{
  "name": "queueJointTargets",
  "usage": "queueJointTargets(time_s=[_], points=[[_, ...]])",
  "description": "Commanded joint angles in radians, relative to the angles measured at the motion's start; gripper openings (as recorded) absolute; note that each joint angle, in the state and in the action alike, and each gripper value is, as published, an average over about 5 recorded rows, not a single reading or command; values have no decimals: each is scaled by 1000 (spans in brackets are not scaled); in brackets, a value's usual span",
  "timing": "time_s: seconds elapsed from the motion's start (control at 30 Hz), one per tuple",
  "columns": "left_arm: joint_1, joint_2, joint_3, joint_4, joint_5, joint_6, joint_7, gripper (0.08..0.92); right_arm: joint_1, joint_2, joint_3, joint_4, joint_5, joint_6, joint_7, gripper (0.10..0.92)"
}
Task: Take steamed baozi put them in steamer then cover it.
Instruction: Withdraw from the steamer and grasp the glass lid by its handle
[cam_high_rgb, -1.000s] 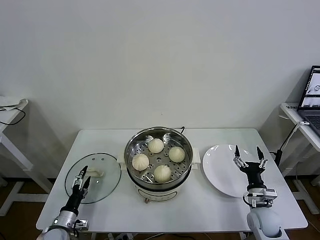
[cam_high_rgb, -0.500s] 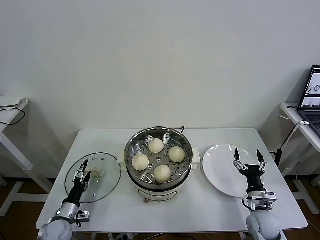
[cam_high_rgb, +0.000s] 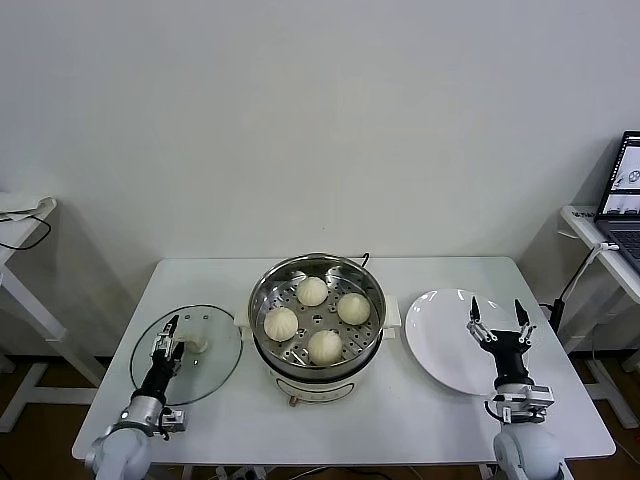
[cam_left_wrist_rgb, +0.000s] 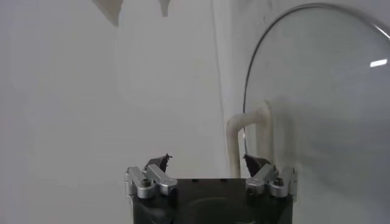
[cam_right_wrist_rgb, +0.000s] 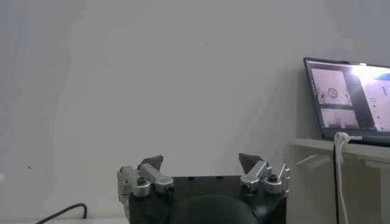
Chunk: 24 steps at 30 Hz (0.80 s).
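Left gripper (cam_high_rgb: 167, 347): fingers spread, now nearer the cream-white handle (cam_high_rgb: 195, 345) of the round clear glass cover (cam_high_rgb: 187, 355), which lies flat on the white table (cam_high_rgb: 420, 410).
Right gripper (cam_high_rgb: 498, 322): spread, idle above the flat white plate (cam_high_rgb: 445, 340).
Steamer: shiny round steel steamer (cam_high_rgb: 317, 320) holds all four cream-white baozi (cam_high_rgb: 324, 346).
Meaning: only covering looks left.

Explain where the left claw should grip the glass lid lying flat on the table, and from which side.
Grip the cover by its raised cream-white handle at the centre, coming in level from the near side. The glass lies flat with its rim on the table, so only the handle offers purchase. The left claw is open beside it.
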Motion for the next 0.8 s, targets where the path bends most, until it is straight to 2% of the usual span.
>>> queueJointTargets(time_s=[0.03, 0.2, 0.63, 0.8], points=[[-40, -7, 16, 42, -10, 21, 17, 823, -1, 5, 1, 2, -7, 2, 1, 823], [-47, -7, 18, 61, -10, 32, 24, 769, -1, 1, 4, 12, -10, 1, 5, 823], [-47, -13, 15, 72, -9, 29, 25, 392, 6, -2, 3, 25, -10, -2, 17, 823], [-17, -9, -6, -8, -11, 21, 16, 254, 4, -2, 4, 27, -10, -1, 17, 823]])
